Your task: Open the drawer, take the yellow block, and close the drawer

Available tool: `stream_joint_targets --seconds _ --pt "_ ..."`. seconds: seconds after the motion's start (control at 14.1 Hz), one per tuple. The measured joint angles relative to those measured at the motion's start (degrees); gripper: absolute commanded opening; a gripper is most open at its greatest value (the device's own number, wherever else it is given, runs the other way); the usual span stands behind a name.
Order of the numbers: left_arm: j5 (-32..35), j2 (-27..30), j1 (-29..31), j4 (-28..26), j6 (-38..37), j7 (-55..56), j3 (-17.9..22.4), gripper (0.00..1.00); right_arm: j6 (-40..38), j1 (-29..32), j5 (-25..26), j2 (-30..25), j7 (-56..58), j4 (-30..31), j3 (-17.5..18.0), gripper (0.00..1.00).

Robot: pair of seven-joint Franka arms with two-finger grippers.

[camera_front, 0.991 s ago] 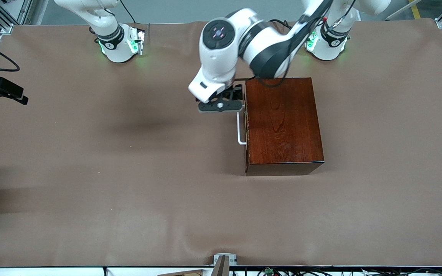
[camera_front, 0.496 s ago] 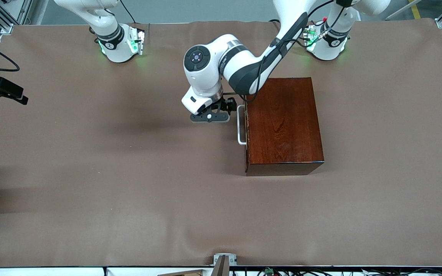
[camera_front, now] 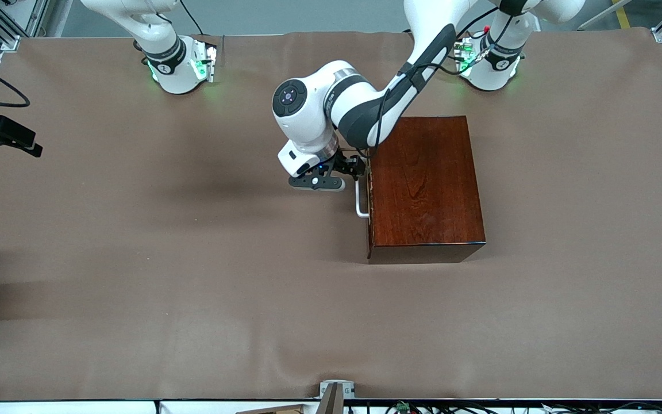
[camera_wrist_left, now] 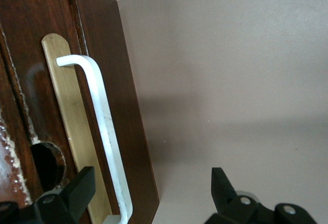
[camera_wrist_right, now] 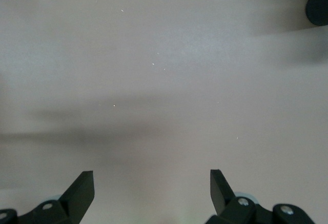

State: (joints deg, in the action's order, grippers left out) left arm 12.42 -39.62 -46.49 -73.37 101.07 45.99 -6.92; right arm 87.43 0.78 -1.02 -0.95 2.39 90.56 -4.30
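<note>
Both fingers of the left gripper stand spread astride the white handle of the shut drawer, whose bar runs along the box front; the right gripper waits open over bare table; yellow block unseen.

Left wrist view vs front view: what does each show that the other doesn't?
Only the left wrist view: the pale brass-coloured plate under the white handle, a round hole in the drawer front, and the left tool's open fingers straddling the handle without touching it.

Only the front view: the wooden box's top, both arm bases, and the right arm waiting, its tool at the left edge.

Both: the handle, the closed drawer, the left tool at the handle, the brown table cover. No yellow block in either.
</note>
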Motion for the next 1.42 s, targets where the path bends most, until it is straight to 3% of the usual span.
stream_joint_targets --seconds 1.42 --pt "1.1 -3.3 0.0 -0.3 3.4 1.8 0.5 1.0 0.0 -0.1 0.0 0.1 0.0 0.1 0.1 1.0"
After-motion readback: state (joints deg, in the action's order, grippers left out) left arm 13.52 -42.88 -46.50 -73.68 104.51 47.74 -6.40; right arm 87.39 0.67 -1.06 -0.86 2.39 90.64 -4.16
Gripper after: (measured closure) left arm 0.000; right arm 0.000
